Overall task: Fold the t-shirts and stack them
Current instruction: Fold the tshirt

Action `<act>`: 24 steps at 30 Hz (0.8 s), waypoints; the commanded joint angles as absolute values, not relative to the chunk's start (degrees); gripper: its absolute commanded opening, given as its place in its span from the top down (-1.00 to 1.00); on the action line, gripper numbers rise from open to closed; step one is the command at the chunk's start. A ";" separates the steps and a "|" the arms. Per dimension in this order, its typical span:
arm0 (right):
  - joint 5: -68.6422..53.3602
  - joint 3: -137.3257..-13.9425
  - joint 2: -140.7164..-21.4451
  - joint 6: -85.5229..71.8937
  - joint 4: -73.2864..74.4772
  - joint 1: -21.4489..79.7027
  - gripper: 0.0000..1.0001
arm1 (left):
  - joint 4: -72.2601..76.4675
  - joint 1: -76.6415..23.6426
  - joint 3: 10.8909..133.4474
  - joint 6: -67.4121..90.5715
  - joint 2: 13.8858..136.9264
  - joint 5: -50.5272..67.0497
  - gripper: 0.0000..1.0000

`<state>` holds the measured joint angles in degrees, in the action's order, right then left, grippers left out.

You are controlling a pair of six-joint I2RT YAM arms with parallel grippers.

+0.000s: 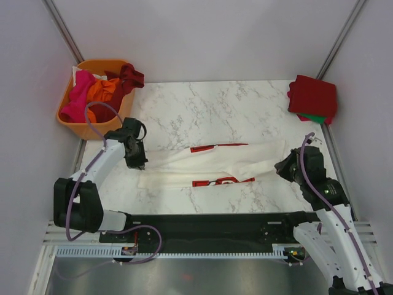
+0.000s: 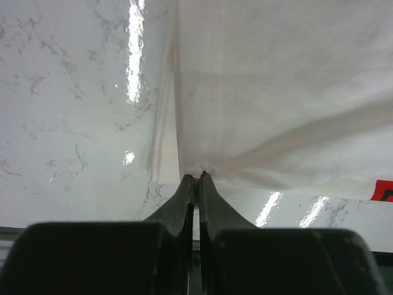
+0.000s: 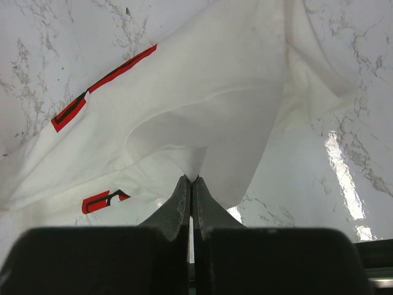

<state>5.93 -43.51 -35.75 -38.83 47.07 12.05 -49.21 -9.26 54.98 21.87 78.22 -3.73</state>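
Note:
A cream-white t-shirt with red print [image 1: 215, 165] lies stretched in a long band across the middle of the marble table. My left gripper [image 1: 139, 161] is shut on its left end; in the left wrist view the cloth [image 2: 276, 92] is pinched at the fingertips [image 2: 196, 178]. My right gripper [image 1: 284, 167] is shut on its right end; the right wrist view shows the cloth [image 3: 202, 104] pulled to a point at the fingertips [image 3: 191, 179]. Folded red shirts over a green one [image 1: 313, 98] are stacked at the back right.
An orange plastic basket [image 1: 73, 123] at the back left holds pink, orange and dark red shirts [image 1: 101, 89]. White walls close in both sides. A black rail [image 1: 209, 224] runs along the near edge.

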 commanded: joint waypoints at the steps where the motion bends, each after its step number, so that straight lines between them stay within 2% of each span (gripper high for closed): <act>1: 6.77 -41.66 -33.40 -43.51 47.02 11.95 1.00 | -53.95 -10.10 57.12 23.91 81.56 -0.71 0.95; 5: 6.94 -40.17 -34.62 -42.46 44.22 12.13 0.88 | -54.58 -10.64 56.69 23.12 82.18 3.25 0.95; 8: 7.64 -40.51 -40.59 -41.40 41.23 12.04 0.86 | -55.11 -10.63 57.13 22.68 83.23 3.25 0.95; 14: 11.95 -46.30 -59.11 -39.73 34.20 12.13 0.85 | -55.28 -10.72 57.74 23.03 86.21 0.17 0.96; 16: 12.30 -48.07 -64.05 -38.94 31.56 11.95 0.78 | -55.11 -10.72 57.92 22.94 87.80 0.09 0.95; 17: 12.91 -49.82 -69.03 -38.94 30.94 11.95 0.68 | -55.11 -10.81 58.01 22.94 89.37 -1.48 0.95; 24: 13.10 -54.93 -84.10 -39.82 25.67 5.63 0.70 | -54.67 -10.81 57.92 23.29 90.70 -4.04 0.95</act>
<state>11.49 -51.86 -81.34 -39.75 29.95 8.19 -53.91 -10.63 56.42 22.09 91.15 -1.61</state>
